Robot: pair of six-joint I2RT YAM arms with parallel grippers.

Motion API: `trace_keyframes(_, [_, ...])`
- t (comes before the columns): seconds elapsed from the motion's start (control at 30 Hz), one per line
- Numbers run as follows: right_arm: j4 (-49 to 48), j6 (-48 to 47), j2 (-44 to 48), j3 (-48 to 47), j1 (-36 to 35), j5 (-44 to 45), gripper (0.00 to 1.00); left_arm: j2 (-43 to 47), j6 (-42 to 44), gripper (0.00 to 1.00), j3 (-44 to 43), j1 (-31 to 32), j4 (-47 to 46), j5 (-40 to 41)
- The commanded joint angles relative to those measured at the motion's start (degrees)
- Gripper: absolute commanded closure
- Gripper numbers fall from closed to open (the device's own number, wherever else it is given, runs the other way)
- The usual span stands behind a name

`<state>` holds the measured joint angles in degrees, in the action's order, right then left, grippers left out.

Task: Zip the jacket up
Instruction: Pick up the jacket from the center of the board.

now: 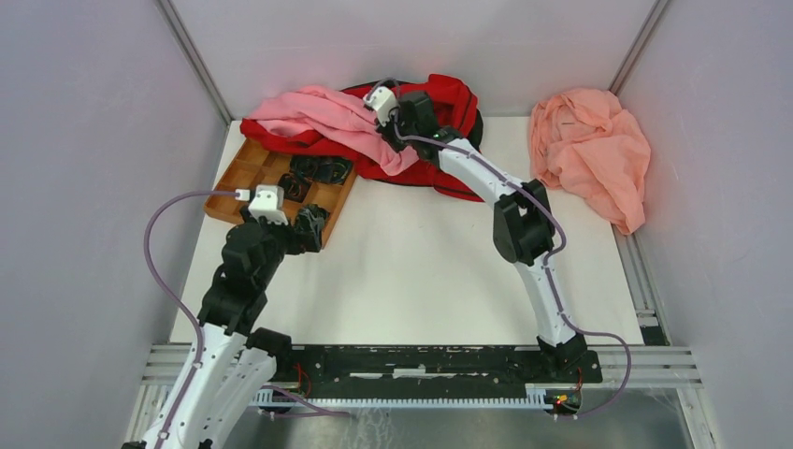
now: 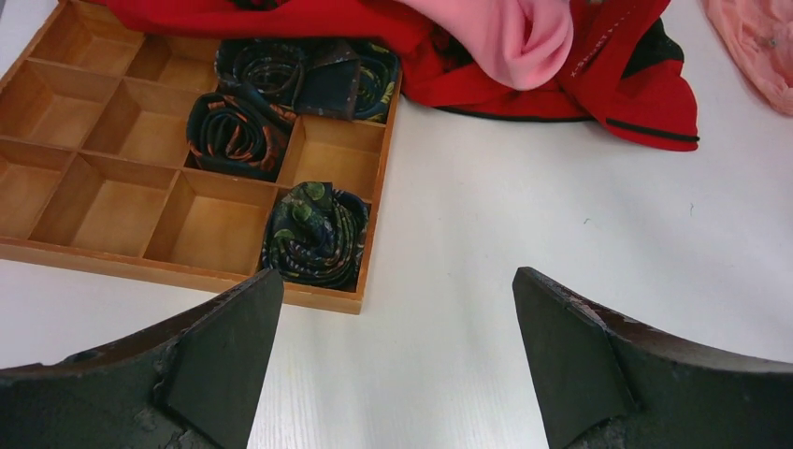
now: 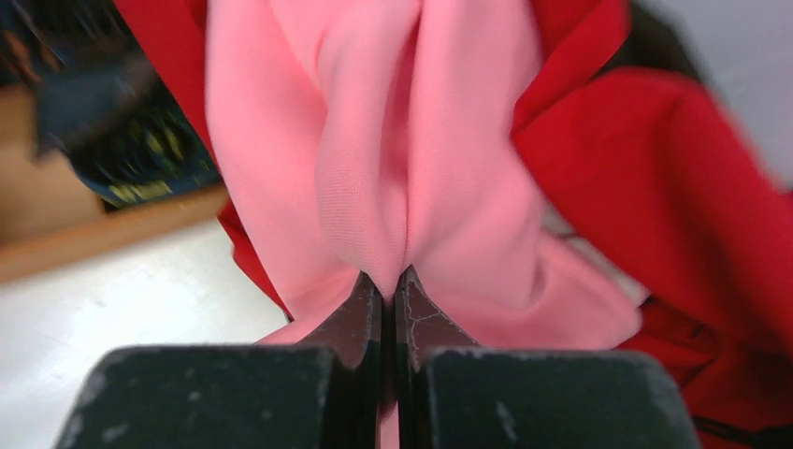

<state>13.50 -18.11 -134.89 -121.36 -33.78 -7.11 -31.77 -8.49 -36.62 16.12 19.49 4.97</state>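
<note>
The pink jacket [image 1: 323,117] lies crumpled at the back of the table, draped over a red-and-black garment [image 1: 449,103]. My right gripper [image 1: 386,120] reaches into the jacket's right end. In the right wrist view the right gripper [image 3: 388,278] is shut on a fold of the jacket [image 3: 374,150], with pink fabric pinched between its fingertips. The zipper is hidden in the folds. My left gripper [image 1: 313,227] hovers near the front corner of the wooden tray. From the left wrist view the left gripper [image 2: 395,277] is open over bare table with nothing between its fingers, and the jacket [image 2: 514,37] lies far ahead.
A wooden compartment tray [image 1: 245,178] at the back left holds several rolled dark ties [image 2: 313,234]. A salmon-peach cloth [image 1: 589,150] is heaped at the back right. Grey walls close in the table on three sides.
</note>
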Motion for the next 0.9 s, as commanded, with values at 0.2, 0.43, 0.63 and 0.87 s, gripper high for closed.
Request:
trace_keyframes(0.2, [-10.14, 14.09, 19.41, -21.57, -0.19, -14.52, 1.0, 5.05, 1.11, 0.0, 1.82, -0.21, -8.43, -4.53])
trace_keyframes(0.43, [-11.35, 23.76, 26.47, -23.77, 1.41, -26.54, 1.0, 7.3, -2.81, 0.0, 2.06, -0.27, -14.13, -8.01])
trace_keyframes(0.63, [-19.9, 35.8, 29.91, -23.26, 3.66, -38.08, 1.0, 5.15, -4.38, 0.0, 3.31, -0.18, -26.12, -18.73])
trace_keyframes(0.87, [-50.27, 64.91, 36.01, -19.74, 11.91, -52.14, 1.0, 2.22, -7.17, 0.01, 1.83, -0.17, -31.31, -21.54])
